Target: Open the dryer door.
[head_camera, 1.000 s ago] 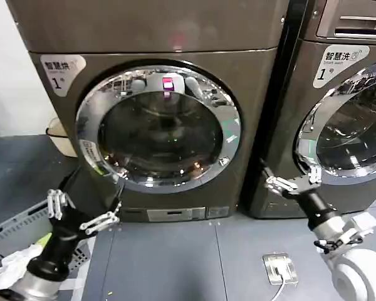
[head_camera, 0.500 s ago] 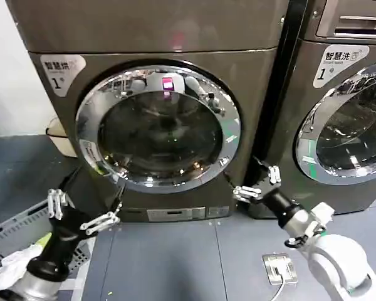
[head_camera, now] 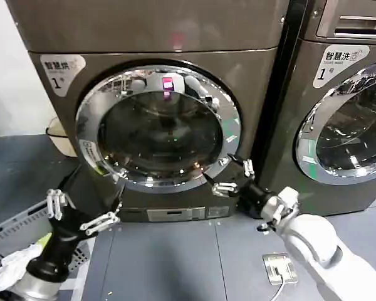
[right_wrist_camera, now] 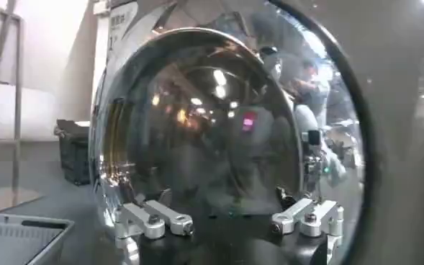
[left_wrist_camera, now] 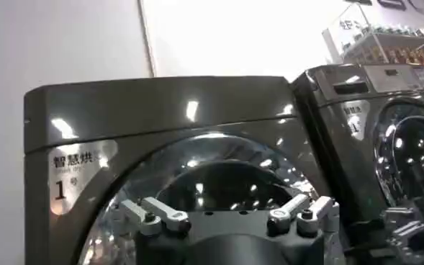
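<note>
The dryer (head_camera: 156,37) is the left grey machine, marked with a "1" label. Its round glass door (head_camera: 160,128) with a chrome ring is shut flush with the front. My right gripper (head_camera: 227,174) is open and sits right at the door's lower right rim, fingers spread towards the chrome. In the right wrist view the door (right_wrist_camera: 212,122) looms close behind the open right gripper (right_wrist_camera: 229,219). My left gripper (head_camera: 81,208) hangs open and low in front of the dryer's lower left corner, apart from the door. The left wrist view has the left gripper (left_wrist_camera: 229,216) in front of the dryer (left_wrist_camera: 161,115).
A second machine (head_camera: 344,113) stands directly to the dryer's right. A grey crate (head_camera: 12,229) with white cloth (head_camera: 12,263) lies on the floor at lower left. A beige tub (head_camera: 59,135) sits beside the dryer's left side. A metal floor socket (head_camera: 279,268) is under the right arm.
My right gripper has swung left from in front of the second machine to the dryer door's lower right rim. The left arm and the door have not moved.
</note>
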Available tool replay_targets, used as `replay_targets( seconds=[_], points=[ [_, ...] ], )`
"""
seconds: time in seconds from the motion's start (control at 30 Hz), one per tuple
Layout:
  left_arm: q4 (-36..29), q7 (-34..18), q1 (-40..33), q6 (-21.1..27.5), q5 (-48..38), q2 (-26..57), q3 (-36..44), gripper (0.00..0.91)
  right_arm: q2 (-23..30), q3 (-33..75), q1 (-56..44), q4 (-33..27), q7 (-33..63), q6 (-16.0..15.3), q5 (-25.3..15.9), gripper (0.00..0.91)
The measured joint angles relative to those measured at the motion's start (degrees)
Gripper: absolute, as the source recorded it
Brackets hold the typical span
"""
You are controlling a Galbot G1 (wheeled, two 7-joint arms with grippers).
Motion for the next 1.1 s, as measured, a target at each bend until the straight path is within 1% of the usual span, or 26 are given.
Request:
replay_targets(
  seconds=[0.43, 1.1],
  points=[
    [-0.3, 0.1, 0.2, 0.0, 0.6, -0.7, 0.1, 0.907, 2.6, -10.4, 10.6, -3.7, 4.1, -0.7, 4.7, 0.907],
    [-0.8, 0.5, 1.3, -0.5, 0.6, -1.0, -0.3, 0.907, 9.3, -21.4, 21.9, -12.0, 4.5, -1.3, 5.8, 0.907]
  ],
)
